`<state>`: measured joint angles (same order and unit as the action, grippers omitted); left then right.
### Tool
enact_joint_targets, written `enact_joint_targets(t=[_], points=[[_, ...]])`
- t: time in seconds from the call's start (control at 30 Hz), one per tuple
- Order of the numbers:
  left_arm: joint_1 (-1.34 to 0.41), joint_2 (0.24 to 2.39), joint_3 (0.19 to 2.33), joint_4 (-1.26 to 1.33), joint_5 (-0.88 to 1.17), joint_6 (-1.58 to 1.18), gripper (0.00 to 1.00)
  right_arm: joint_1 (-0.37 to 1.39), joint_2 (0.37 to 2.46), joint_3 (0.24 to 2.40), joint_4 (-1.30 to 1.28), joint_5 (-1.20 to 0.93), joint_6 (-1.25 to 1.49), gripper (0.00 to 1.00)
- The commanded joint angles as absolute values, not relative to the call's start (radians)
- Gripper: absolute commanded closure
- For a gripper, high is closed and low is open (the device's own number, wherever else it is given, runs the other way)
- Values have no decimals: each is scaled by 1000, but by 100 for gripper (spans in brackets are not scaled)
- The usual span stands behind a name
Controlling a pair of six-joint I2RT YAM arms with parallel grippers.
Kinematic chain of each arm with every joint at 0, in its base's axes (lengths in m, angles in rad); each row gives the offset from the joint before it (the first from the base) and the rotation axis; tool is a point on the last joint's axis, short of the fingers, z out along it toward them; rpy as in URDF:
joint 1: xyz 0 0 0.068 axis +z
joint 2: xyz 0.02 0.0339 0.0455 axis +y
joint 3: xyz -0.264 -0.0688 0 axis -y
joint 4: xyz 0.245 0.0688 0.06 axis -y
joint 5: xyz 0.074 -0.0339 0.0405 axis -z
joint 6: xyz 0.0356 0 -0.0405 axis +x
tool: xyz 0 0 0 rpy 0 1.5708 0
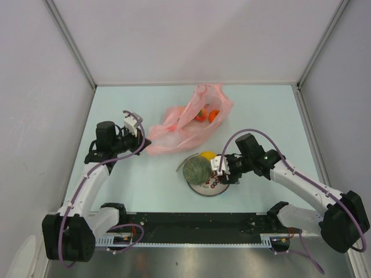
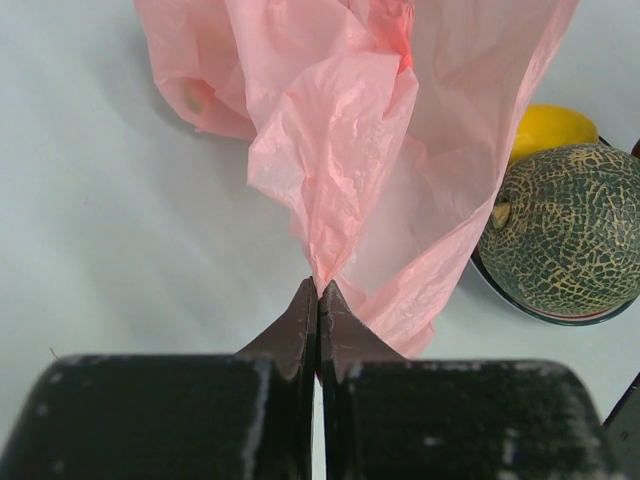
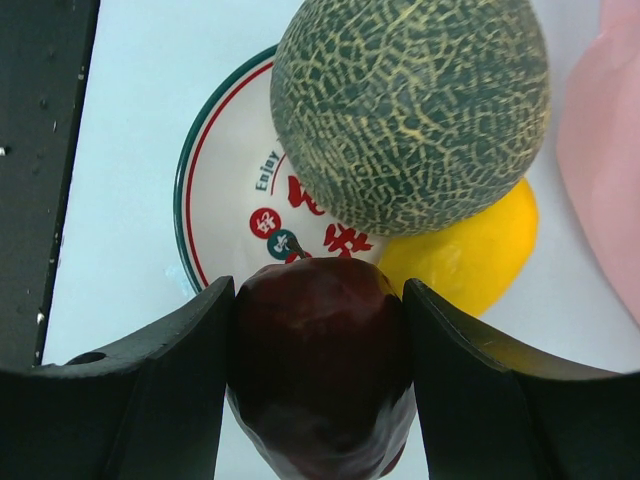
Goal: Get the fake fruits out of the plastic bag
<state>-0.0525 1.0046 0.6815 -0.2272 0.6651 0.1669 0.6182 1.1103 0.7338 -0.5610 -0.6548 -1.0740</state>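
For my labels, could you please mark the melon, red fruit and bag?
melon (image 3: 410,110): right wrist view, netted middle.
red fruit (image 3: 320,345): right wrist view, front skin.
bag (image 2: 340,130): left wrist view, crinkled fold.

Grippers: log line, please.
left gripper: shut on crinkly pink plastic bag | right gripper: shut on dark red plastic fruit

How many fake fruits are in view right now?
5. Melon and yellow fruit on the plate; dark red piece held in the right gripper; red piece and orange ball inside the bag. More may hide in its folds.
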Motion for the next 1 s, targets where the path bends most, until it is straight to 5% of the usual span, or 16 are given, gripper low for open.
enact_joint_targets(t=[0.0,0.97], points=[[-58,997,707,-207,680,189,100,617,1100,716,-560,-650,-1161,61],[-57,957,686,-229,676,195,100,621,1235,693,-555,-646,-1393,50]])
